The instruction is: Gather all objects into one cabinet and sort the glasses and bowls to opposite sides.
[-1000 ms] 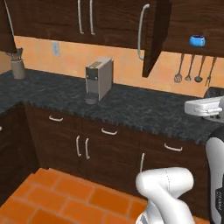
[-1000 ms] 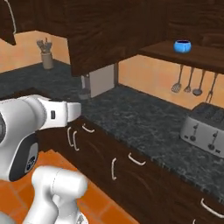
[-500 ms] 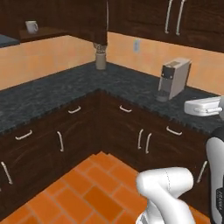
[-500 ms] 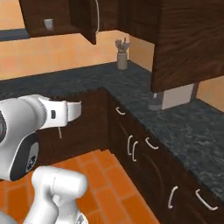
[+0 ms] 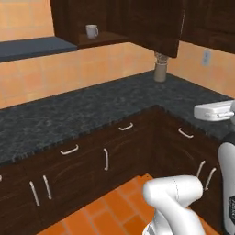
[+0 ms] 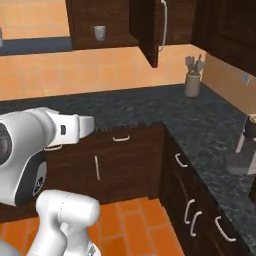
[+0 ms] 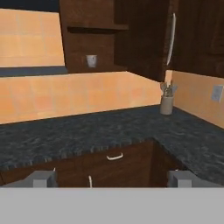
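The dark wood wall cabinet stands open, its door swung out to the right with a long pale bar handle. On its lower shelf sits one pale handled mug, also seen as the mug and the mug. It is one of the glasses. The bowls are out of view. My gripper is open and empty, its fingertips wide apart. It is well back from the cabinet, out over the floor in front of the counter corner.
A dark speckled counter runs round an inside corner above dark drawers. A utensil holder stands in the corner and a coffee machine at the right. A flat blue-grey shelf hangs left of the cabinet. The floor is orange tile.
The whole picture has swung left as the base turned, from the coffee machine stretch to the counter corner. The open cabinet with the mug now faces me. The gripper stays open.
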Available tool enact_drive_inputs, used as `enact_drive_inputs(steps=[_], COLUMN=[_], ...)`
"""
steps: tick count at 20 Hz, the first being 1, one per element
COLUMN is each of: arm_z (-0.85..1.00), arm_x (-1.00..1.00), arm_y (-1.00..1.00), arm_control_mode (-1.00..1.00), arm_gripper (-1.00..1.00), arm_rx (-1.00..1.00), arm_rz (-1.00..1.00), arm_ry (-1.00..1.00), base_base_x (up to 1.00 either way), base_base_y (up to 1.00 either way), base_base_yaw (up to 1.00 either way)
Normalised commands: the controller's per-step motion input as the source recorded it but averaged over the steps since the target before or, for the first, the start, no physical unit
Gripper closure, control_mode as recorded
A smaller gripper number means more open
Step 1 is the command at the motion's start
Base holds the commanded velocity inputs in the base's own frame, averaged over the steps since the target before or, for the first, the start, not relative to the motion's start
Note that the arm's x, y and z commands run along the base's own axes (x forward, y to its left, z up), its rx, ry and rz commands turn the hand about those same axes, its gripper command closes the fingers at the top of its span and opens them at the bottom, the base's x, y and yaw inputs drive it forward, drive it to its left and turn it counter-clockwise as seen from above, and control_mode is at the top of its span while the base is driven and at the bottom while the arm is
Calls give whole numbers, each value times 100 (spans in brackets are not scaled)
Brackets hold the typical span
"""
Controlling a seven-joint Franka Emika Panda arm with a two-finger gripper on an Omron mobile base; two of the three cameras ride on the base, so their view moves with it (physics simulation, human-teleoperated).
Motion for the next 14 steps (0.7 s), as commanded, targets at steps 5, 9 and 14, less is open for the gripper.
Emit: enact_drive_inputs(steps=[5, 9, 14], arm_z=[0, 0, 0], arm_x=[0, 0, 0], arm_y=[0, 0, 0], arm_control_mode=[100, 100, 100], arm_gripper=[-100, -100, -100], arm_rx=[0, 0, 0], arm_rz=[0, 0, 0], arm_ry=[0, 0, 0], base_base_x=[76, 53, 17], base_base_y=[40, 4, -9], base_base_yaw=[34, 54, 1])
